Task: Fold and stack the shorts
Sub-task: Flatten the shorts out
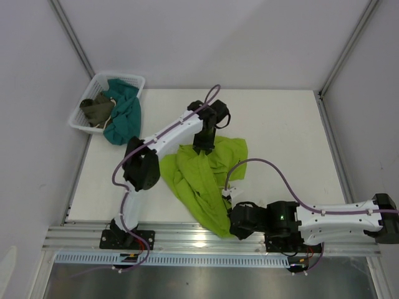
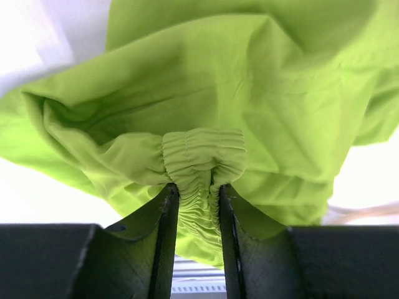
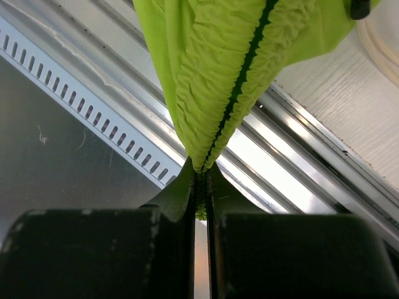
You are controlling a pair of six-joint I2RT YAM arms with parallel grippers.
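The bright lime-green fabric shorts [image 1: 199, 180] are lying crumpled on the near middle of the white tabletop [image 1: 287, 137]. They are stretching in a loose diagonal band from the table's centre toward its near edge, where their lower tip is reaching the silver aluminium rail [image 1: 181, 235].

The left gripper [image 1: 204, 147] is holding up the far part of the shorts. In the left wrist view its black fingers [image 2: 163, 218] are standing only narrowly apart. They are pinching a gathered fold of the ribbed elastic waistband [image 2: 202, 152] between them, while the rest of the green cloth is bunching in soft folds beyond.

The right gripper [image 1: 234, 224] is sitting at the near edge of the table, at the lower tip of the shorts. In the right wrist view its jaws are standing almost together and are clamping a thin doubled edge of the puckered elastic fabric. That fabric is running away from the fingertips over the rail, with a dark crease showing down its middle.

At the far left corner, well apart from the shorts, a white plastic mesh basket [image 1: 93, 82] is holding two other garments. A teal cloth garment [image 1: 126, 115] is spilling over its near rim onto the table, and an olive-brown cloth garment [image 1: 96, 110] is lying just beside it inside the basket.
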